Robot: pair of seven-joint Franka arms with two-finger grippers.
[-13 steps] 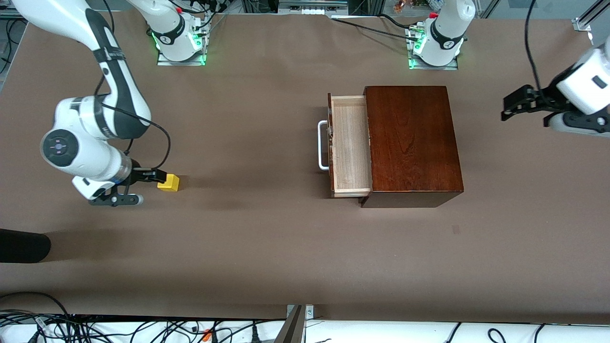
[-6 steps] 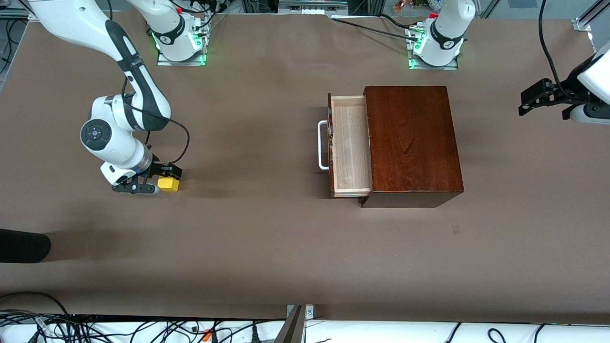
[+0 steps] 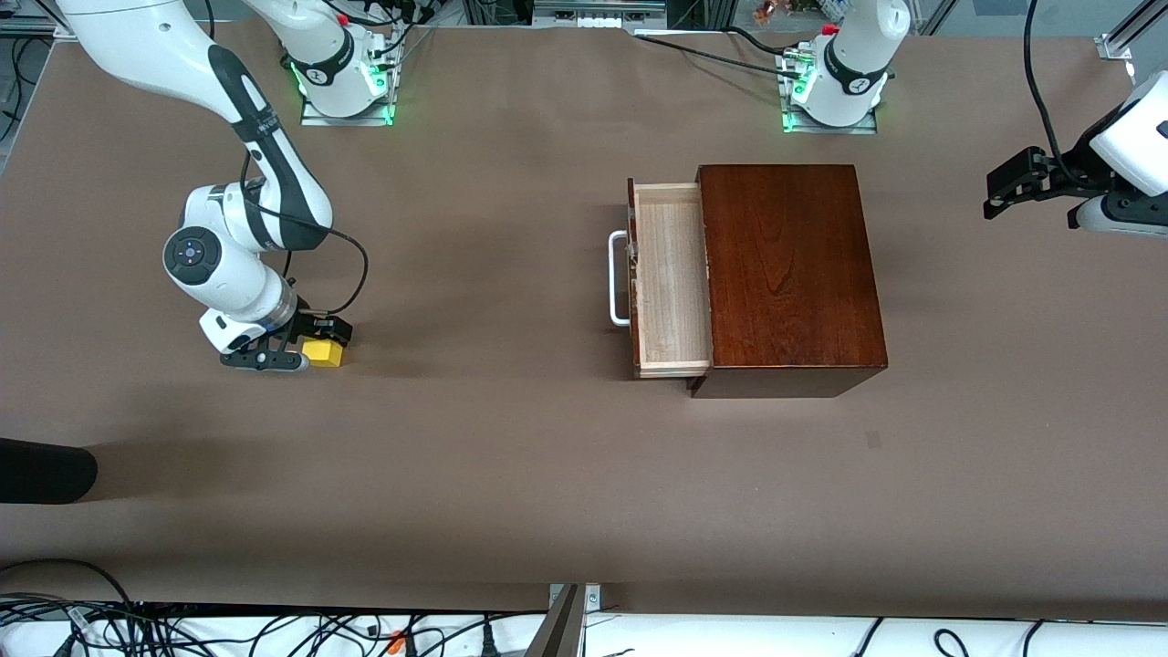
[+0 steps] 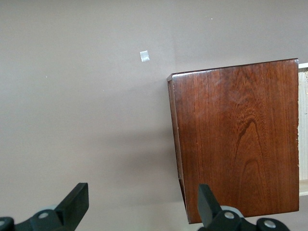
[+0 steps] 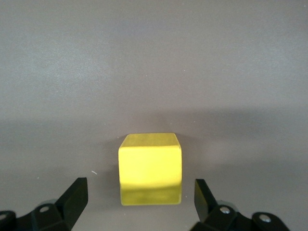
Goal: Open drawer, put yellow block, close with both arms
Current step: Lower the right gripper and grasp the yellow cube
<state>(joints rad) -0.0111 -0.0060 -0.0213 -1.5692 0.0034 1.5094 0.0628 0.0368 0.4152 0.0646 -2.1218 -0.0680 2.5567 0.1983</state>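
- Starting at the right arm's end of the worktop (image 3: 511,474), your right gripper (image 3: 306,345) is down at the yellow block (image 3: 323,352), which sits on the bare surface well apart from the drawer (image 3: 671,283).
- In the right wrist view the block (image 5: 150,168) lies between the two fingertips (image 5: 74,197), with a clear gap on each side. The jaws stand spread and touch nothing yet.
- You are at the grasp step: the drawer is already pulled out, and the block is not yet picked up.
- Your next move, as I judge it, is to close squarely on the block's two side faces. It looks centred, so a straight squeeze should hold; check that the tips sit low enough to catch the cube's middle and not only its upper edge.
- Moving toward the middle, the drawer's pale tray stands open, with its white handle (image 3: 619,278) facing the right arm's end. Nothing shows inside it.
- The dark wooden box (image 3: 789,274) sits in front of the left arm's base. You will need to lift the block over the handle and the drawer front before letting go.
- At the left arm's end, your left gripper (image 3: 1013,187) waits in the air, well apart from the box. Its wrist view shows the jaws spread and empty, with the box top (image 4: 238,139) below them.
- Closing calls for both arms, so keep the left arm clear until the block is in.
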